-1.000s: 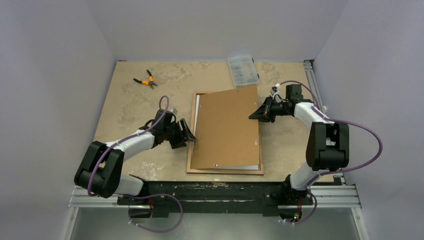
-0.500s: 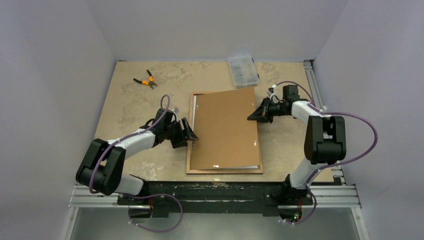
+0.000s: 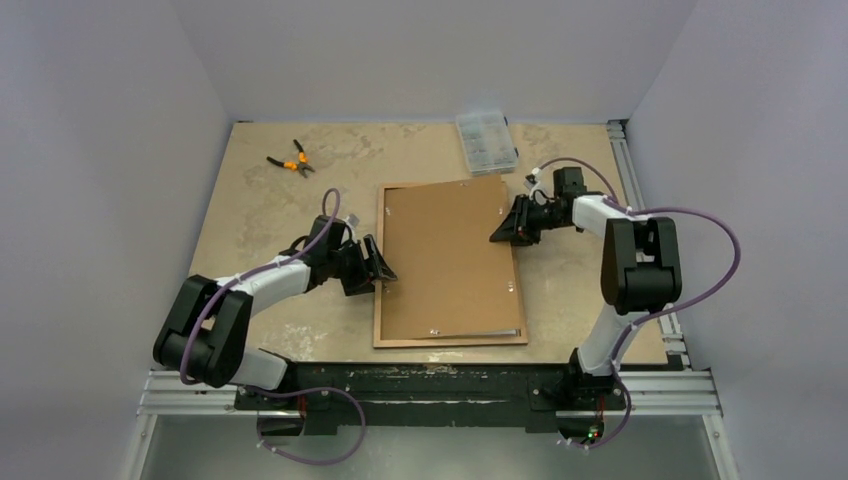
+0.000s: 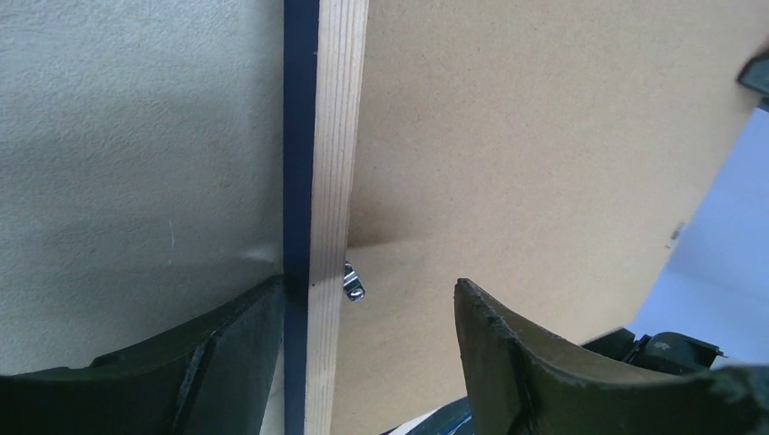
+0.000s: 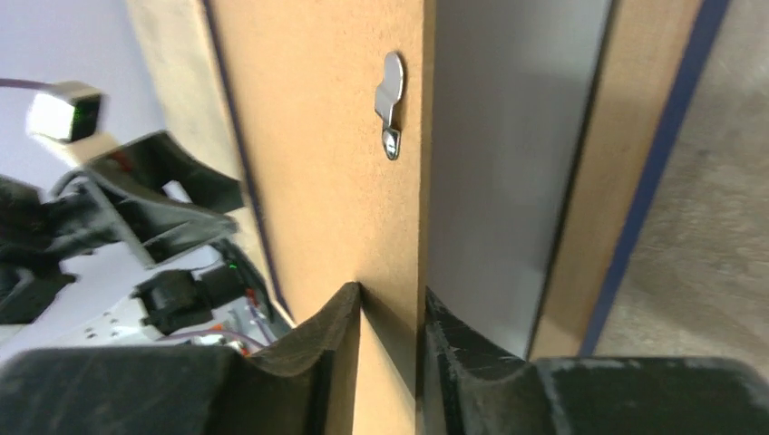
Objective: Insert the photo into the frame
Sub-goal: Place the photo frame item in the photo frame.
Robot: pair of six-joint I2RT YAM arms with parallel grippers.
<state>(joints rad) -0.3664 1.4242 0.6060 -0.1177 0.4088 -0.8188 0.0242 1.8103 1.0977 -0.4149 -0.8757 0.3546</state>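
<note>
Midway across the bench (image 3: 260,220), the frame (image 3: 450,343) lies wood side up, with the brown board (image 3: 448,255) tilted over it, its right side still raised. The left gripper (image 4: 367,290) has its jaws released, straddling the frame's left rail. The right gripper (image 5: 392,299) brackets the board's right edge with its jaws; I cannot tell whether they pinch it. A pale grey sheet (image 5: 490,136) shows beneath that edge.

No text, label, brand, number or sign can be read in any view: the brown board (image 3: 445,255), the frame (image 3: 450,343) and the clear compartment box (image 3: 486,142) show no marking legible at this resolution.
</note>
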